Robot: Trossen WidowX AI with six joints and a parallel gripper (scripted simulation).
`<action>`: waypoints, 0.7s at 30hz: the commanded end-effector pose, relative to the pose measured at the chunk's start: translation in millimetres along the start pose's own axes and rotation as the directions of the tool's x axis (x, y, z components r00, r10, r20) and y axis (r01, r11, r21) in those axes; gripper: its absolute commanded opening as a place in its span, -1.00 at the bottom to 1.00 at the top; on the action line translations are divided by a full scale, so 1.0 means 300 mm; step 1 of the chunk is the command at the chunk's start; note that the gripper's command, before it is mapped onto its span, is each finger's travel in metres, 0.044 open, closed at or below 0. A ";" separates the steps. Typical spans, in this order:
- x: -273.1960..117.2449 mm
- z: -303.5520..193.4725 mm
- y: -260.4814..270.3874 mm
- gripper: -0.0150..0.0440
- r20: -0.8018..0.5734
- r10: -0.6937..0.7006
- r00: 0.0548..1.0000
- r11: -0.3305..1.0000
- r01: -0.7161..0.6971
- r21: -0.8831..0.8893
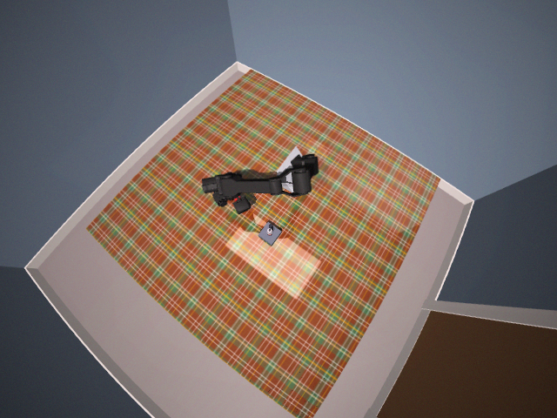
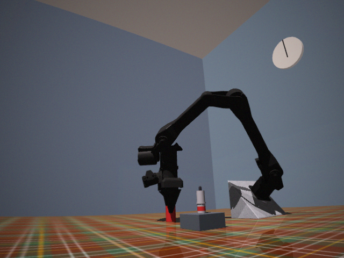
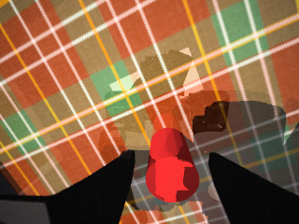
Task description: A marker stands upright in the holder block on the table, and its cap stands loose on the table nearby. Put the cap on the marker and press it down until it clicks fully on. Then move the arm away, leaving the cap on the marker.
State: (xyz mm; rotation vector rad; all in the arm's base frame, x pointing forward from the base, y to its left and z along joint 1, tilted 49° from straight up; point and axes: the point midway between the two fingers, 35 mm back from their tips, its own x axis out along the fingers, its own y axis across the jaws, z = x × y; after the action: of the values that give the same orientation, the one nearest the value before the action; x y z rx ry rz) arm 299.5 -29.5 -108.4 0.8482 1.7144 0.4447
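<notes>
Wrist view, lower centre: the red cap [image 3: 172, 170] stands on the plaid bench [image 3: 56, 56] between the open pincer's [image 3: 171, 187] fingers, untouched.

The cap [image 2: 170, 214] stands upright on the table [image 2: 83, 238], just left of the holder block [image 2: 202, 221] in the exterior view, and the marker [image 2: 200, 201] stands upright in that block. The gripper [image 2: 171, 208] hangs directly over the cap, a finger [image 3: 98, 187] on each side with gaps showing. The arm's base [image 2: 250, 201] sits behind and right of the block
</notes>
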 end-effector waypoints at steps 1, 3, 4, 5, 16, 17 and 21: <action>0.026 -0.006 0.001 0.38 -0.006 0.006 1.000 1.000 -0.006 0.008; 0.037 -0.007 0.001 0.38 -0.006 0.006 1.000 1.000 -0.006 0.008; 0.042 -0.007 0.002 0.38 -0.006 0.007 1.000 1.000 -0.006 0.008; 0.047 -0.008 0.002 0.38 -0.006 0.007 1.000 1.000 -0.007 0.008; 0.055 -0.009 0.002 -0.06 -0.006 0.007 1.000 1.000 -0.007 0.008; 0.055 -0.009 0.002 -0.09 -0.006 0.007 1.000 1.000 -0.007 0.008; 0.055 -0.009 0.001 -0.18 -0.006 0.007 1.000 1.000 -0.007 0.008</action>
State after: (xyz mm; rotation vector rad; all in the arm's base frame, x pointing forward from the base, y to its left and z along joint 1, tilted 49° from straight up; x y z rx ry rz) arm 294.9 -17.5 -118.0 0.8520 1.7208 0.4480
